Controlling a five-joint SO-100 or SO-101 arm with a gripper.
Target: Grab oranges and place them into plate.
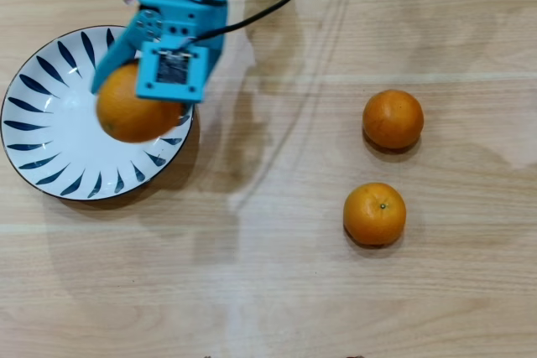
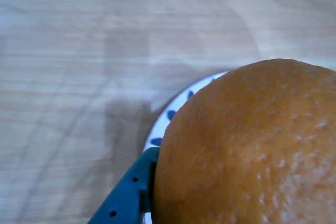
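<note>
While gripper pinches big orange over plate at its 3 o'clock rim, early release risks rolling off; two small oranges wait well apart.

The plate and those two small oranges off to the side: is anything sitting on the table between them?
No. In the overhead view, only bare wooden table lies between the plate and the two small oranges, crossed by the arm's shadow.
</note>
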